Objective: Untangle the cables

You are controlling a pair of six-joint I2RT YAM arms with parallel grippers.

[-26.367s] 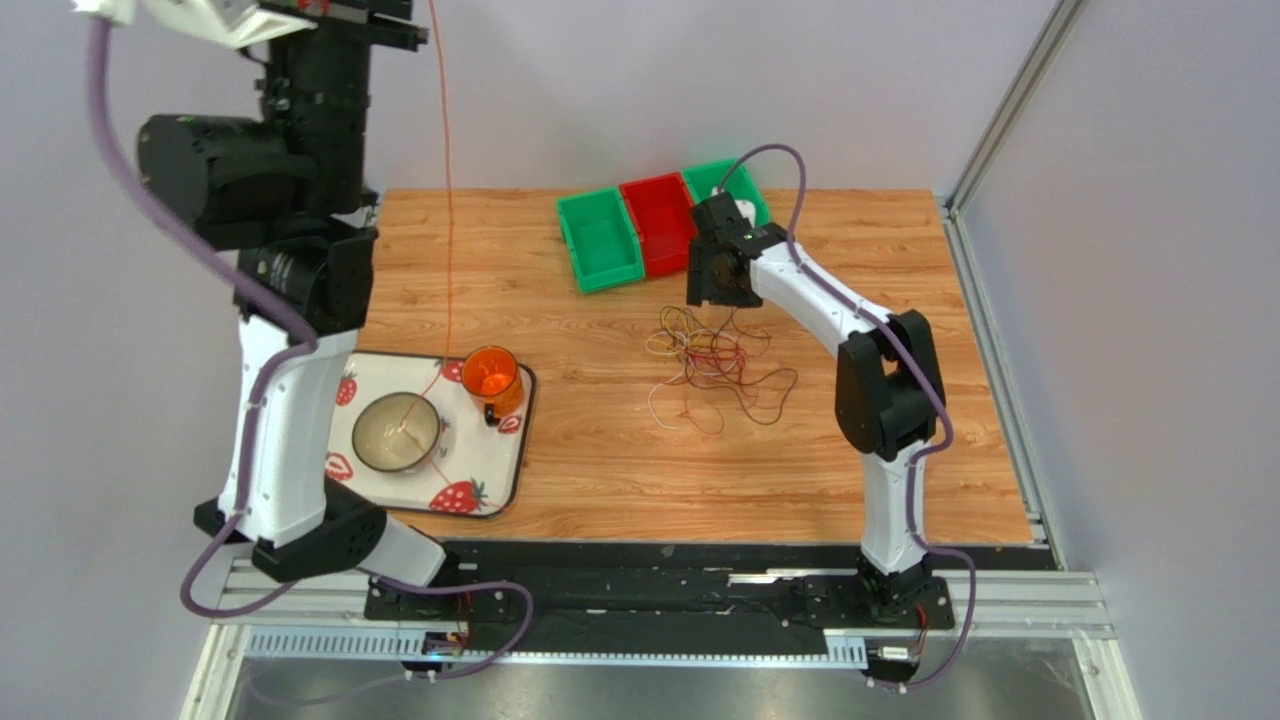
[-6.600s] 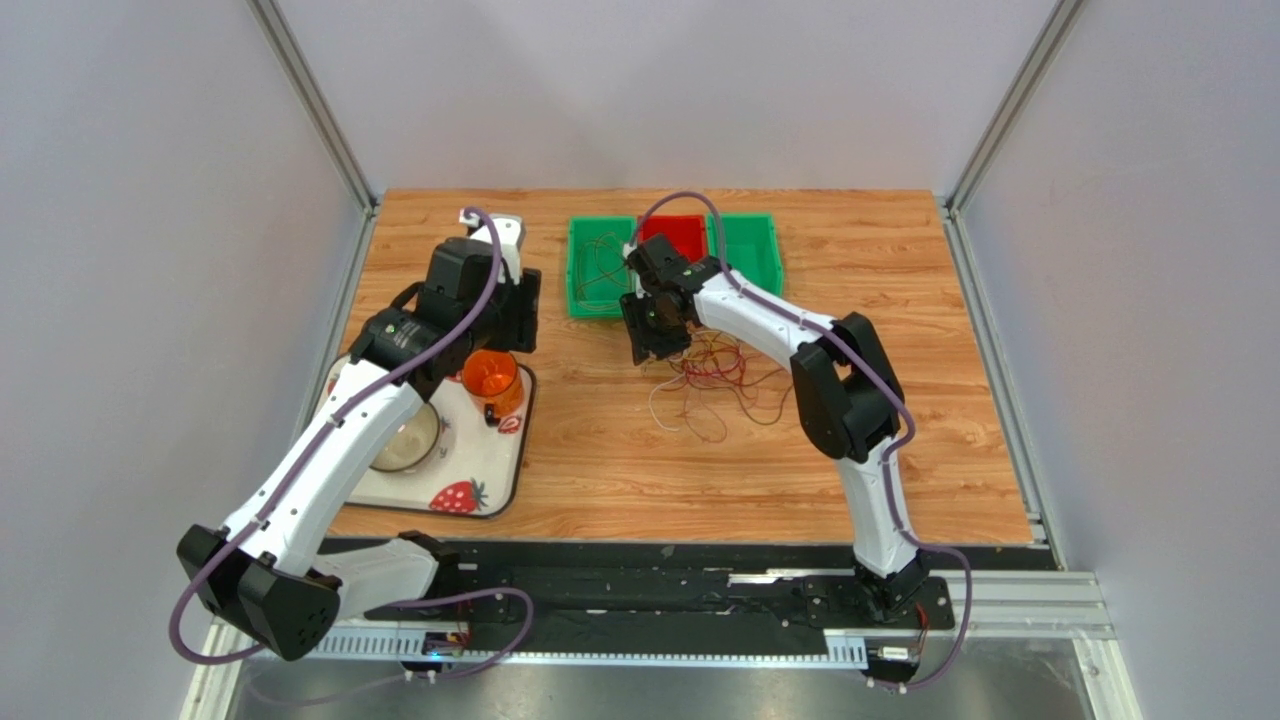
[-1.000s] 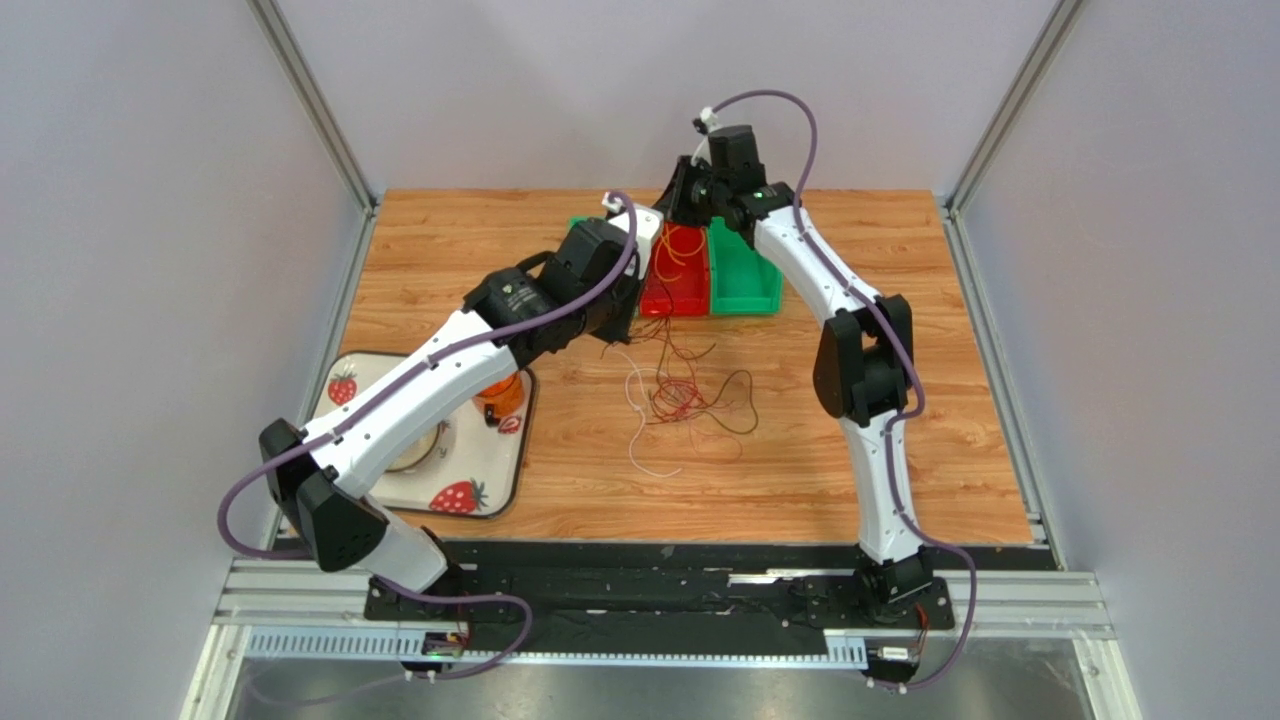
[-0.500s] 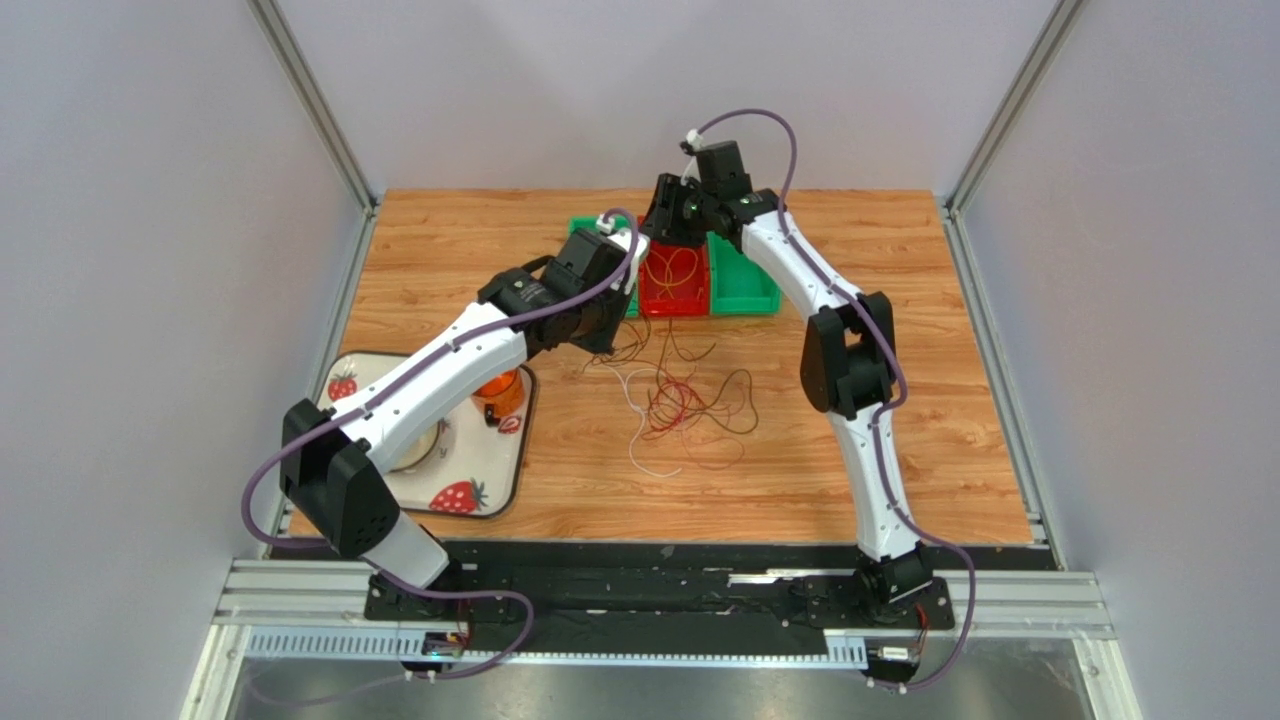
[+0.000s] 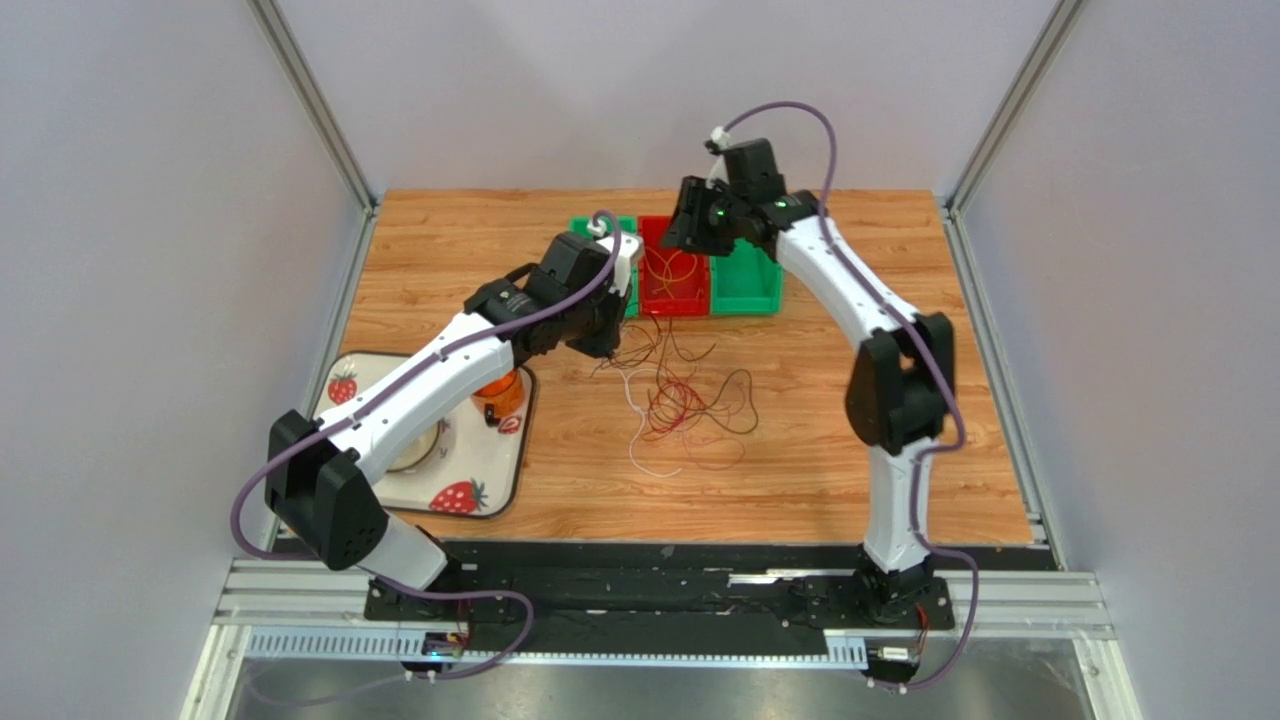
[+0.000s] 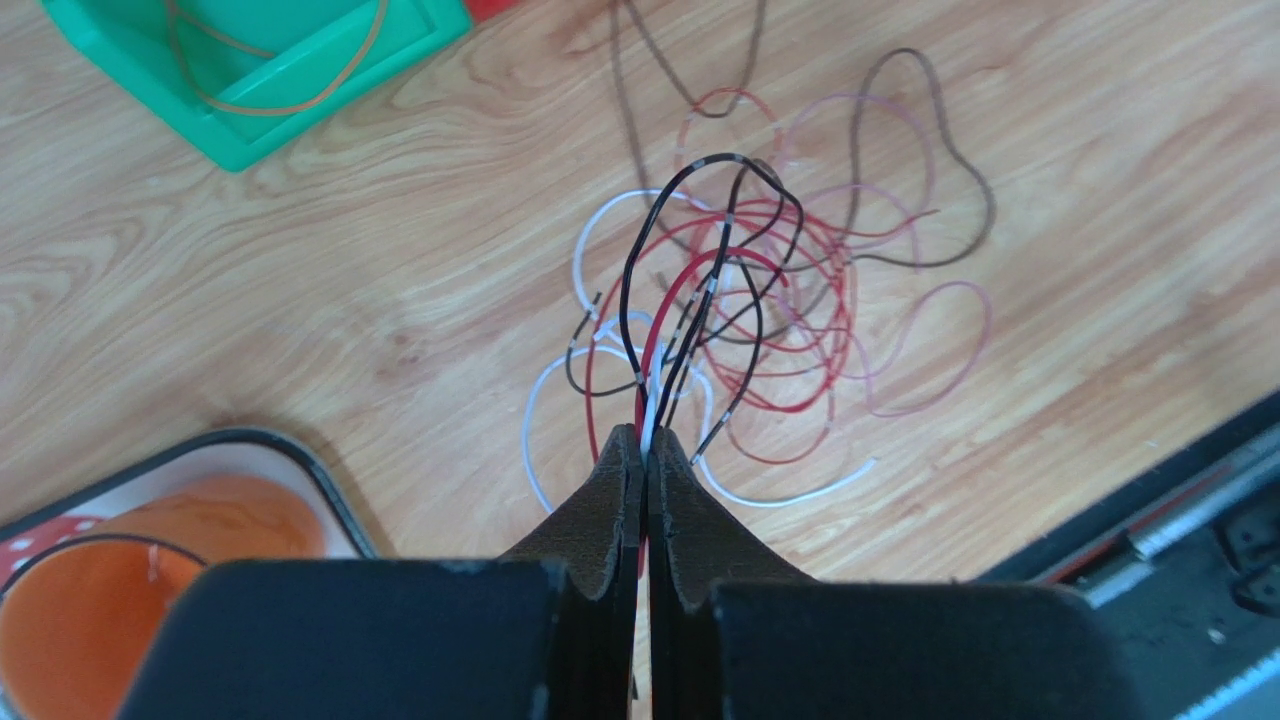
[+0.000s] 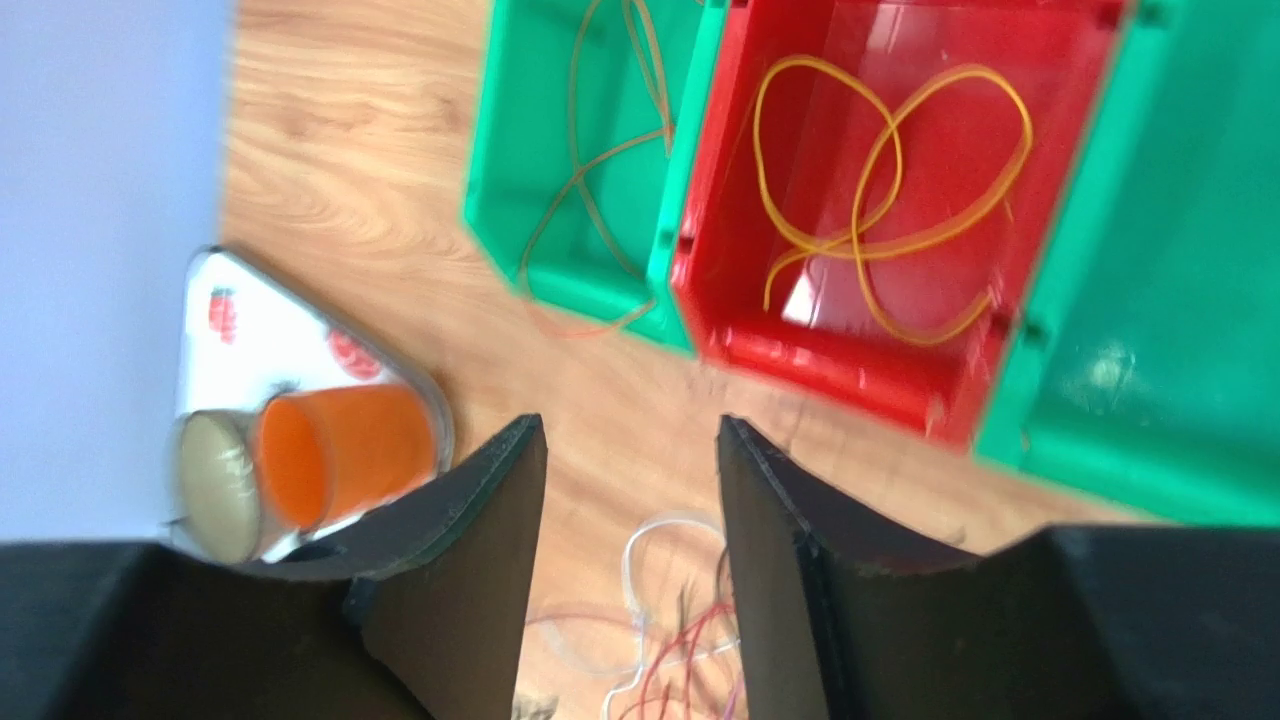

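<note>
A tangle of thin cables (image 5: 684, 398), red, white, black, brown and pale pink, lies on the wooden table. My left gripper (image 5: 606, 333) hovers over its left side. In the left wrist view that gripper (image 6: 646, 438) is shut on a few strands, black, red and white, that rise from the tangle (image 6: 766, 323). My right gripper (image 5: 688, 228) hangs above the bins, open, and its fingers (image 7: 628, 428) hold nothing. A yellow cable (image 7: 887, 165) lies looped in the red bin (image 7: 842, 353). A brownish cable (image 7: 601, 143) lies in the left green bin (image 7: 556, 285).
Three bins stand side by side at the back: green (image 5: 579, 228), red (image 5: 673, 303), green (image 5: 747, 293). A strawberry-patterned tray (image 5: 458, 488) at the left holds an orange cup (image 5: 504, 393) and a bowl (image 5: 428, 447). My left arm stretches over that tray.
My right gripper has opened above the red bin and swung slightly right; the yellow cable now lies in the bin. My left gripper has drawn slightly back and left with its strands.
</note>
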